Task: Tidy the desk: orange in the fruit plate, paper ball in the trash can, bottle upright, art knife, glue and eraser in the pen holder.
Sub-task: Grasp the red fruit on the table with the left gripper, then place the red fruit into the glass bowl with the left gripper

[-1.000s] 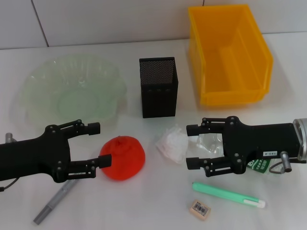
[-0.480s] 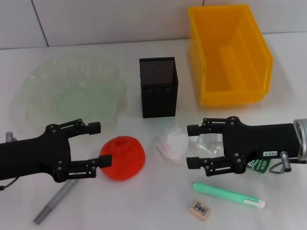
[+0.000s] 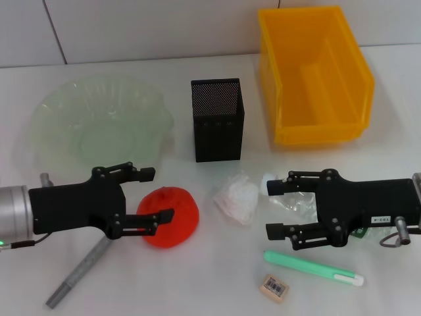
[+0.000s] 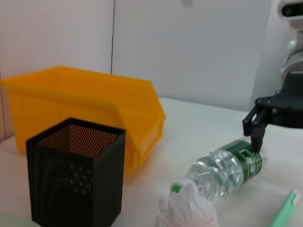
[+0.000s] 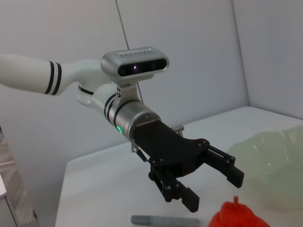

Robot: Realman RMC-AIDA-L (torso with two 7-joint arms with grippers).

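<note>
- Head view: white desk against a pale tiled wall, nothing tidied yet.
- Fruit plate at upper left, holding nothing; orange on the desk at lower centre-left, just below the plate.
- Left gripper spread wide at lower left, one finger hovering over the orange, the other beyond it; no grip closed.
- Paper ball at centre, touching the cap end of the bottle, which lies flat under the right gripper.
- Right gripper's fingers apart, straddling the bottle at right of centre.
- Trash can at upper right and pen holder at upper centre, no tidied item visible in either.
- Eraser and a green pen-shaped item along the bottom edge, a grey marker at lower left.
- Compared with a second ago: left arm pushed further toward centre, closer around the orange; right arm drawn back toward the right edge, uncovering the bottle's cap.
- Left wrist view: pen holder at lower left, trash can behind it, bottle on its side at lower right, paper ball at its cap.
- Right wrist view: left gripper at centre, fingers parted, orange at the bottom edge, fruit plate at right.
</note>
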